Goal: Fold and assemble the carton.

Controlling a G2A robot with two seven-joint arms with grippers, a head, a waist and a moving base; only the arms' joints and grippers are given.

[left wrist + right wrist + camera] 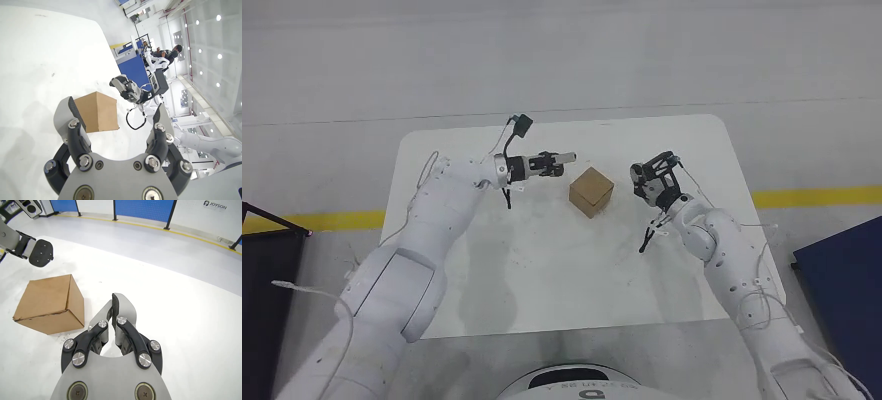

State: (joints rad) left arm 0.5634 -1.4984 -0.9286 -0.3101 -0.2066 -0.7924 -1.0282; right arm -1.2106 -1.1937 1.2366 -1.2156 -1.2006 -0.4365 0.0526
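Carton [591,191]: stood closed as a brown cube near the middle of the white counter [542,270], touched by neither arm. Looked all but assembled, judging by the shut faces. Showed a ragged seam along one upper edge and a slightly scuffed corner.

Left end effector [116,109]: hung at about 10 o'clock of the carton, close by, fingers spread wide, holding nothing.

Right end effector [113,300]: hung at about 2 o'clock of it, a little apart, fingers pressed together, likewise empty.

Probably left to do: seating that rough seam and squaring the walls. Best done by bracing one wall with the spread fingers while pressing the top down beside the seam with the shut pair as a blunt pad. Called for slow, even pressure, given the likely sliding or tipping of a light box on a smooth top. Worth keeping off the scuffed corner, to avoid tearing it further.
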